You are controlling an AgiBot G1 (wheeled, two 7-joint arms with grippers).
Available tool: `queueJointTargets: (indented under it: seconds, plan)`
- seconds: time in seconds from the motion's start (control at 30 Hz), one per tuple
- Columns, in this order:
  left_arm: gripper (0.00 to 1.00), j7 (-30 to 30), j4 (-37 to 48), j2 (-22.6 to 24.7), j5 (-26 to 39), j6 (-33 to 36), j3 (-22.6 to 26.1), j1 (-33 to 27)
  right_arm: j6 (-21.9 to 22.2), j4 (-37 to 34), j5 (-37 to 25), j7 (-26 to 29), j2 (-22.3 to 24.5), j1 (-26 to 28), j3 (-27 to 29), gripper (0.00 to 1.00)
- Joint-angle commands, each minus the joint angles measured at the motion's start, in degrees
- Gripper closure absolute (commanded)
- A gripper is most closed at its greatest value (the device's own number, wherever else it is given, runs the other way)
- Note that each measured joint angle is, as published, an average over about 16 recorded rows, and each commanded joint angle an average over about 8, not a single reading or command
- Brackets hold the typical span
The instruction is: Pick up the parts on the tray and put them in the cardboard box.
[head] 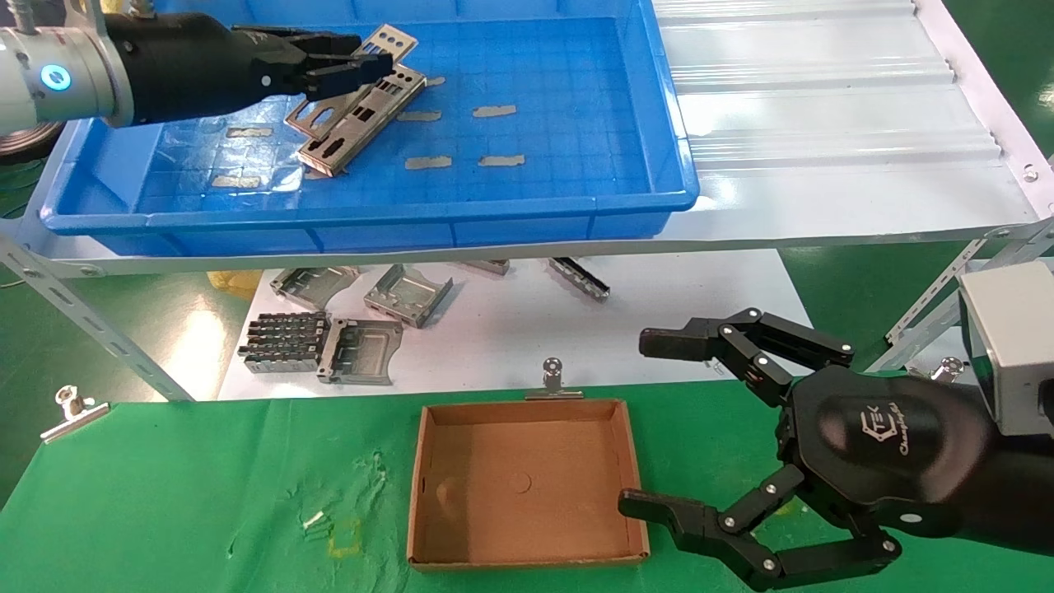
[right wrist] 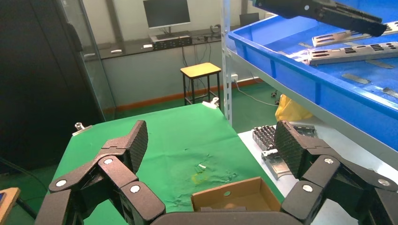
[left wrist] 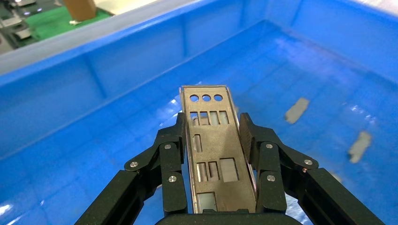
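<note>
While the fingers (left wrist: 248,140) of the left gripper (head: 342,67) press from both sides on one silver plate (left wrist: 212,150), that plate is lifted clear of the blue floor, as the left wrist view shows: its end with three round holes points forward past the fingertips and nothing touches it underneath. This happens at the far left of the tray (head: 659,123), which sits on a raised shelf of white corrugated sheet (head: 823,99). Just beside the gripper, on its near side, one more part lies on the tray floor, with small grey tape strips (head: 494,110) scattered to its right.

Further out, the cardboard box (head: 527,486) stands on the green worktop (head: 206,494), near and well below the tray, and its brown floor holds nothing; only a faint circle mark is there. The right gripper (head: 650,424) waits just beside the box on its right, fingers spread wide and carrying nothing. Between shelf and box, some chunky grey brackets (head: 321,346) lie on a white sheet; they are not part of the job.

So I judge the task is only at its beginning: the first plate is grasped but not yet delivered, and the other is waiting. The carry down to the box and the release remain, then the same again for the plate left.
</note>
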Motion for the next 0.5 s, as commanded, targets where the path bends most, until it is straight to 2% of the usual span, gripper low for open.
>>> queueJointTargets:
  seconds: [0.03,0.27,0.5]
  plan:
    - [1.0,0.14,-0.12,-0.21,-0.26,0.58,-0.18,-0.18,0.0,0.0,0.0,0.0,0.0,0.0,0.0,0.0]
    - [1.0,0.19,-0.6,-1.52,-1.67,5.71,-1.13,-1.21,0.0,0.0,0.0,0.0,0.0,0.0,0.0,0.0]
    - [1.0,1.59,-1.98,-3.77,-2.79,17.3,-1.78,-1.77,0.0,0.0,0.0,0.0,0.0,0.0,0.0,0.0]
